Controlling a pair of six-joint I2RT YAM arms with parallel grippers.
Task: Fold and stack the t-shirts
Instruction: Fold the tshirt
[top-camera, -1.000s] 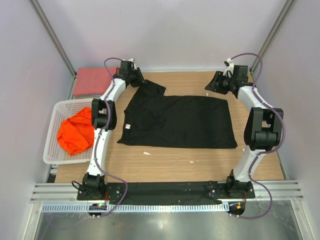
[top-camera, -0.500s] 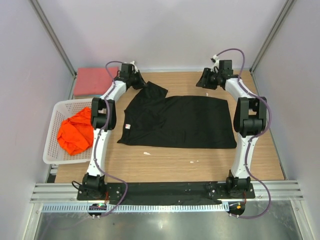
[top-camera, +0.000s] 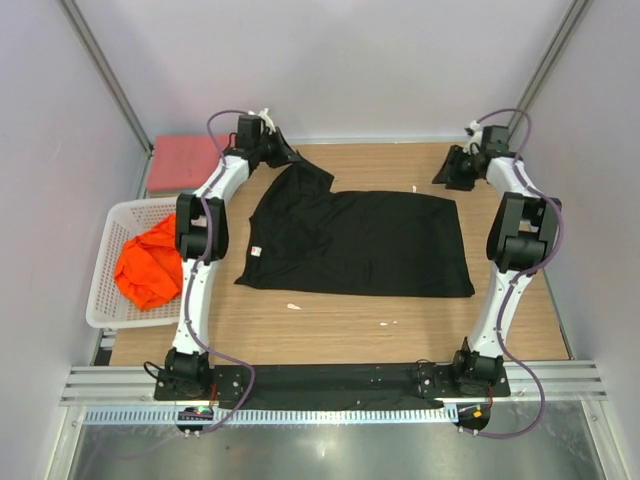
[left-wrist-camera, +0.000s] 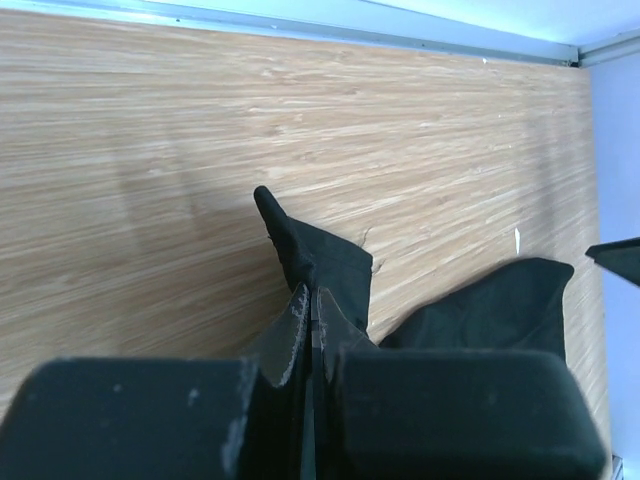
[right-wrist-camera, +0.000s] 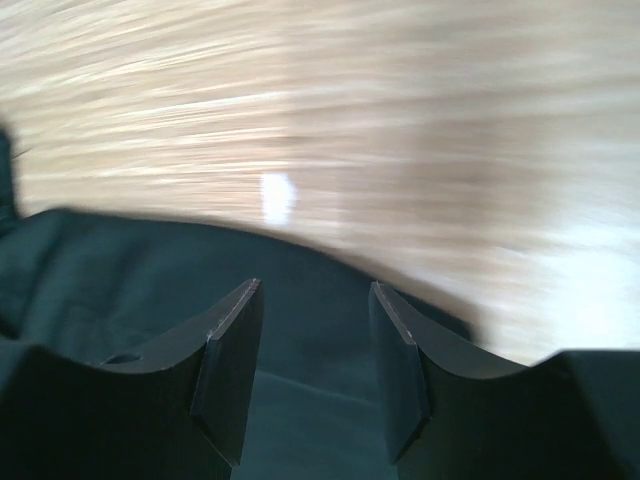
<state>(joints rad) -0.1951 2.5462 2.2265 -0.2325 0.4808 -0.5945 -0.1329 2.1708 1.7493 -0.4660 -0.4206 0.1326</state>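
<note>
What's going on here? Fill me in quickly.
Two robot arms are working on a black t-shirt spread flat on the table. The left gripper is shut on what looks like its sleeve at the far left. The right gripper is open above the shirt's far right edge, gripping nothing. An orange t-shirt lies crumpled in the white basket on the left, and a pinkish-red t-shirt sits folded beyond it.

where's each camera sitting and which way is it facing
Top external: above and behind the bases, looking down on table, black shirt, basket; both arms show.
Left wrist: on the left arm, facing the far table edge; left gripper shut on the shirt's sleeve.
Right wrist: on the right arm, looking down at the shirt's edge; right gripper open.
All three show the black shirt.
</note>
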